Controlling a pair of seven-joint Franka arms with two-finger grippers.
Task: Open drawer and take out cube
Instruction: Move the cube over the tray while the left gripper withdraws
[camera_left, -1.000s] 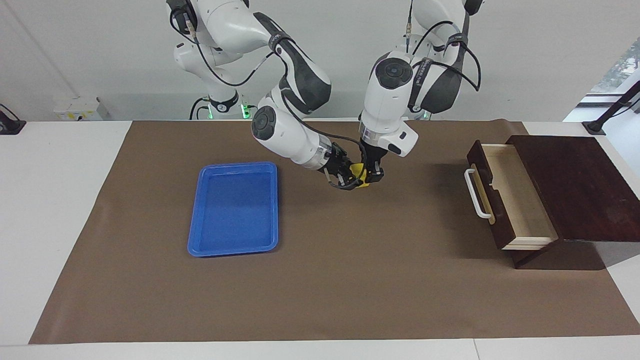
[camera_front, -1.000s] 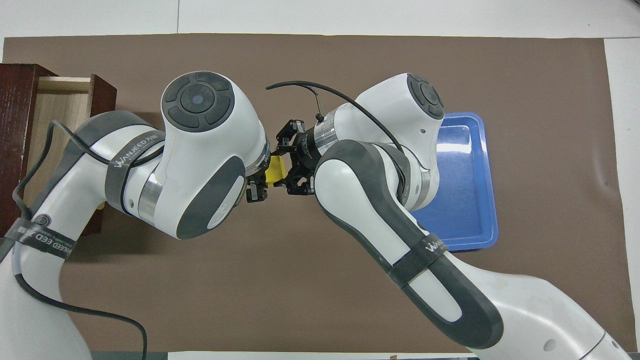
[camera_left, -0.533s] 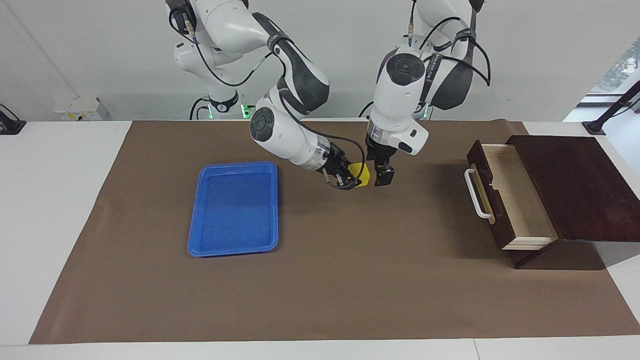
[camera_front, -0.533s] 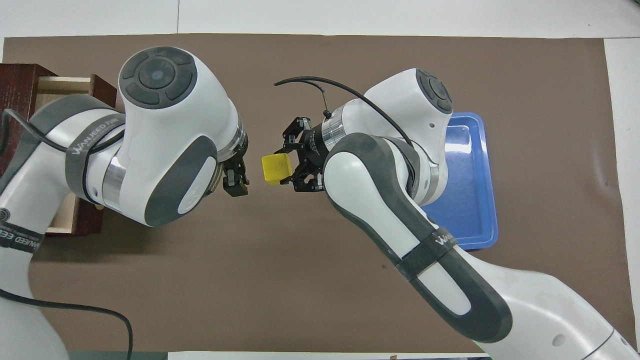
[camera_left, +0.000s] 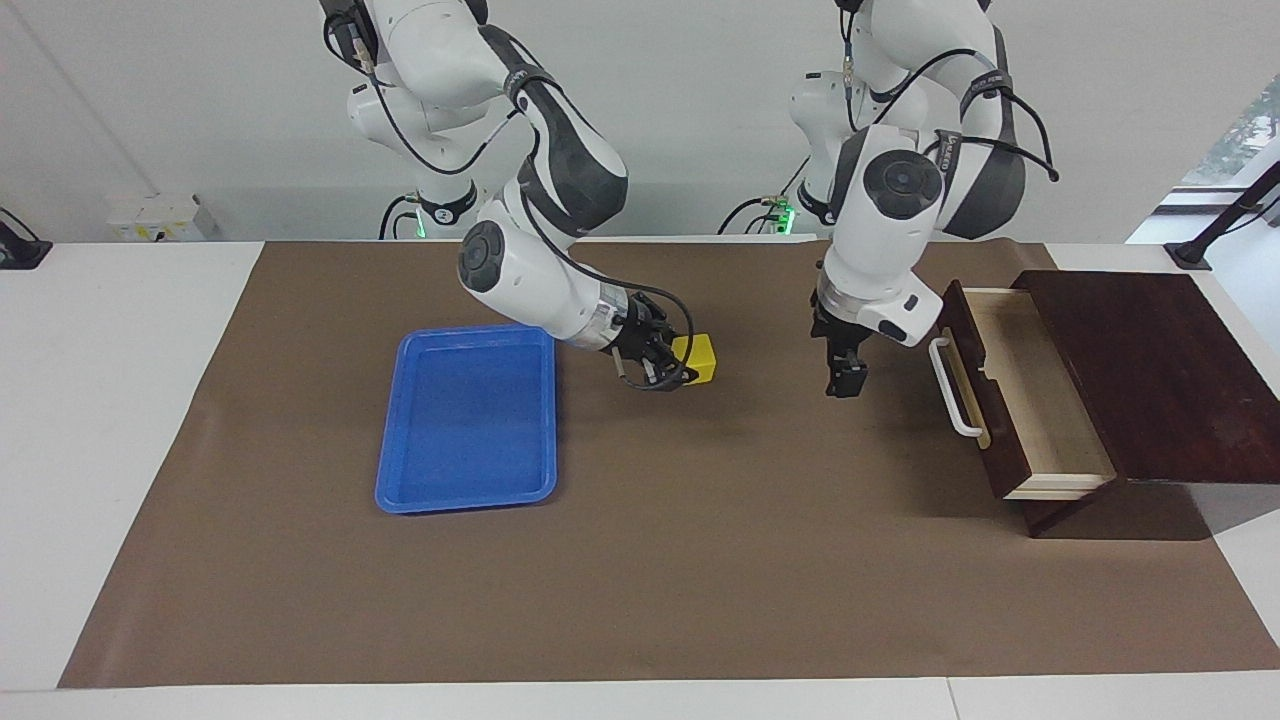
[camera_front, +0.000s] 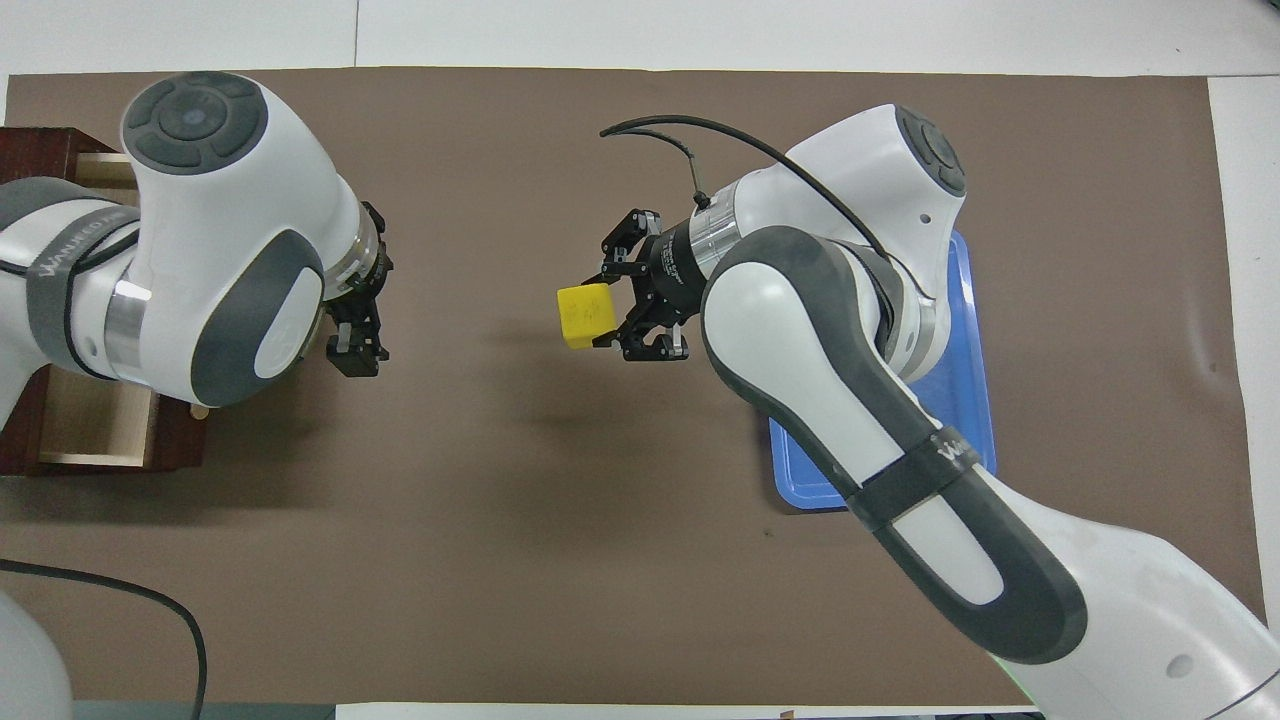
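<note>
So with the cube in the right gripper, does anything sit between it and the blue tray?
Nothing visible does. The right gripper is shut on the cube, up over bare mat right beside the blue tray. The left gripper hangs open near the open drawer, well clear.

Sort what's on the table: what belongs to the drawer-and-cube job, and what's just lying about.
Job:
- drawer, pulled open at the left arm's end
- cube, in the right claw, up over the mat
- left claw, over the mat beside the drawer's handle, holding nothing

Lying about:
- tray, at the right arm's end
- mat, under it all
</note>
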